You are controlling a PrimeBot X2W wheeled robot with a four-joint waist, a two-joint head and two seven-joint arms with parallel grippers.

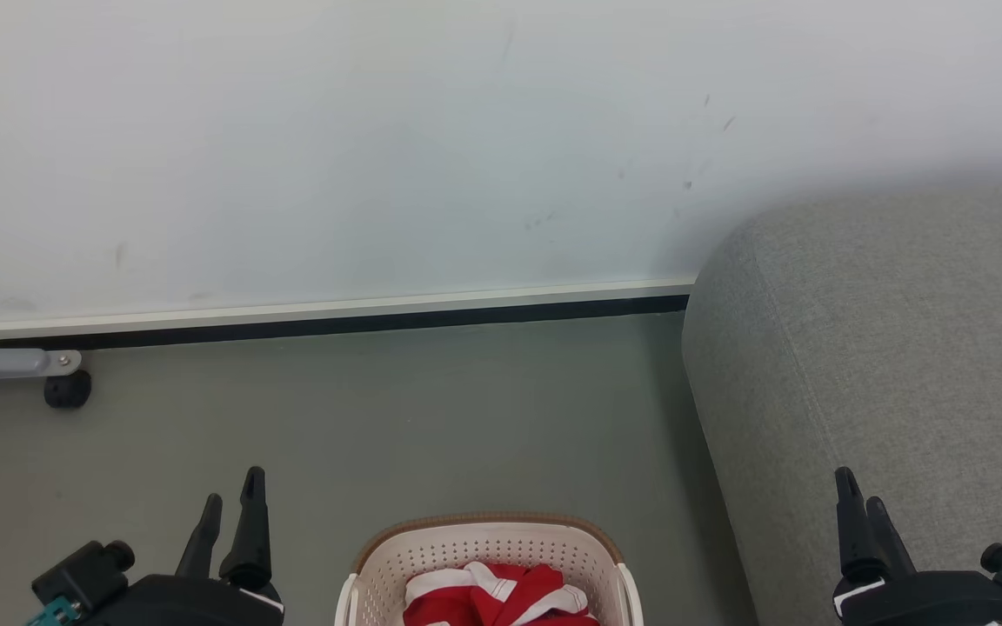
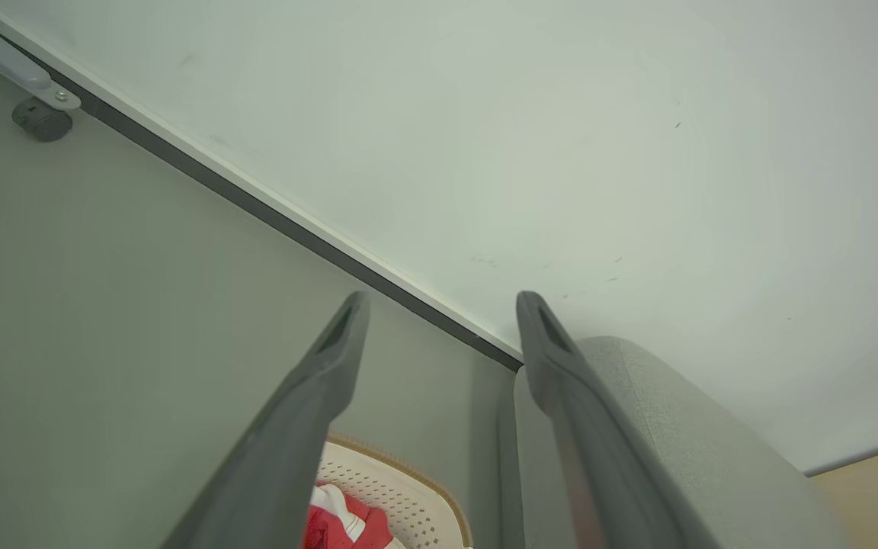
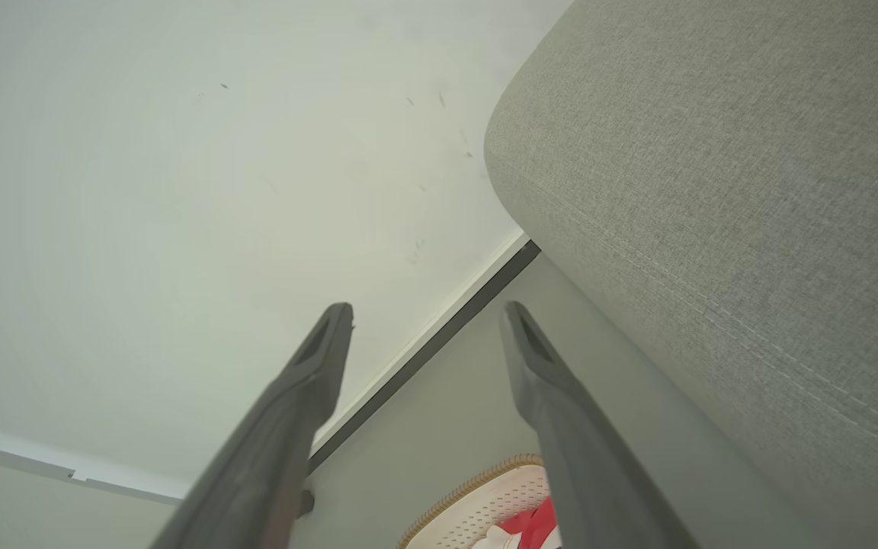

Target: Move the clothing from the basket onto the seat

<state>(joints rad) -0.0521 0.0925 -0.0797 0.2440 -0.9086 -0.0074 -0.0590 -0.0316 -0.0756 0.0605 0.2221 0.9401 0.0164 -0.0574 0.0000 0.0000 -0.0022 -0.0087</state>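
Both arms sit low, one on each side of the basket (image 1: 466, 556). The left gripper (image 1: 233, 487) is at the lower left of the head view. Its two dark fingers point up and away toward the wall (image 1: 379, 130), leaning a touch to the right, and it hangs over bare floor (image 1: 379, 417). The jaws are spread wide and empty. In the left wrist view the gap between the fingers frames wall, baseboard and floor, with part of the basket lower down.

The right gripper (image 1: 859, 489) pretty much mirrors it at the lower right, with the fingers pointing up and leaning slightly left. It shows against the grey sofa (image 1: 884, 365), but I can't tell if it's actually touching the fabric. Its jaws are also wide apart and hold nothing.

The clothing (image 1: 501, 596), red with white stripes, is bunched up inside the basket at the bottom middle of the head view. It lies between the two grippers and neither one touches it. The basket stands on the floor just to the left of the sofa's rounded end, and the sofa backs up against the wall.

Way off to the left by the baseboard there's a small black wheel (image 1: 66, 389) on a pale grey leg (image 1: 10, 361).
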